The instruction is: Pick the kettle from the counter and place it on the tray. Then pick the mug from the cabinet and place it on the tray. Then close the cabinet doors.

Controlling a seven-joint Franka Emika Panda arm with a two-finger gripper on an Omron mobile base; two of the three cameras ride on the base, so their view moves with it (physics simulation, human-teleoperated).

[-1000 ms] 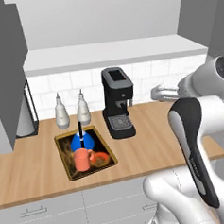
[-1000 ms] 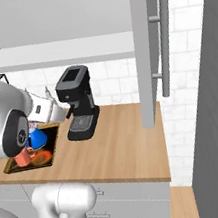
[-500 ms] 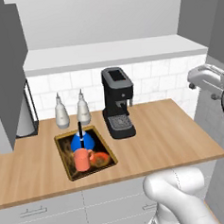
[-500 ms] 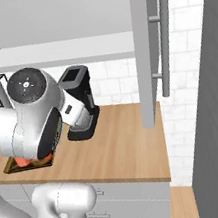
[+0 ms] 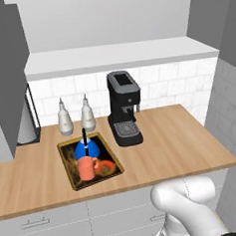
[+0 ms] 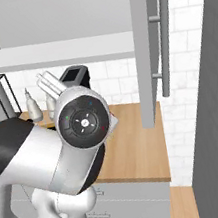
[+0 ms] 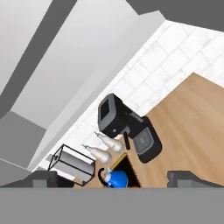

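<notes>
Gripper [image 7: 114, 178] fingers spread wide, empty, touching nothing; glossy blue cone kettle [image 5: 86, 148] and smooth orange-red cylindrical mug [image 5: 86, 168] sit on gold-rimmed dark tray [image 5: 66, 161] on plank-grained wooden counter [image 5: 176, 141].

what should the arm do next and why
Probably swing toward the open cabinet door on the right and bring the open hand to its bar handle. The kettle and the mug both sit on the tray, while the door stands swung out over the counter, so closing seems to be what remains.
</notes>
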